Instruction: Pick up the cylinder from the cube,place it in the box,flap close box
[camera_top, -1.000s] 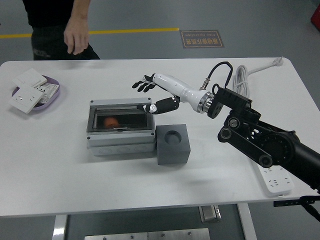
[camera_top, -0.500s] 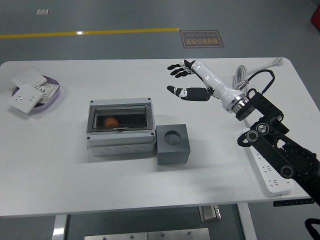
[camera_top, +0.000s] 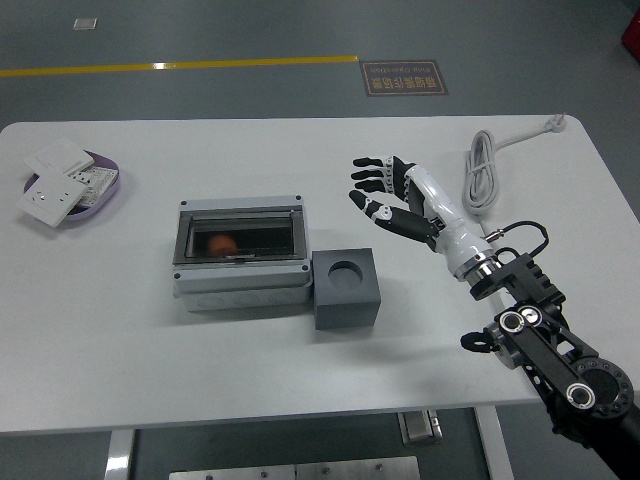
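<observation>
The grey box stands left of centre with its clear lid shut. An orange cylinder shows through the lid, inside the box. The dark grey cube stands against the box's right side, its round socket empty. My right hand is open with fingers spread, empty, hovering above the table to the right of the box and beyond the cube. My left arm is out of view.
A purple dish with white switch plates sits at the far left. A coiled white cable lies at the back right, with a white power strip under my right arm.
My right hand has drawn back from the box's lid to the right and toward me, fingers still spread. The person at the far left has left the view.
</observation>
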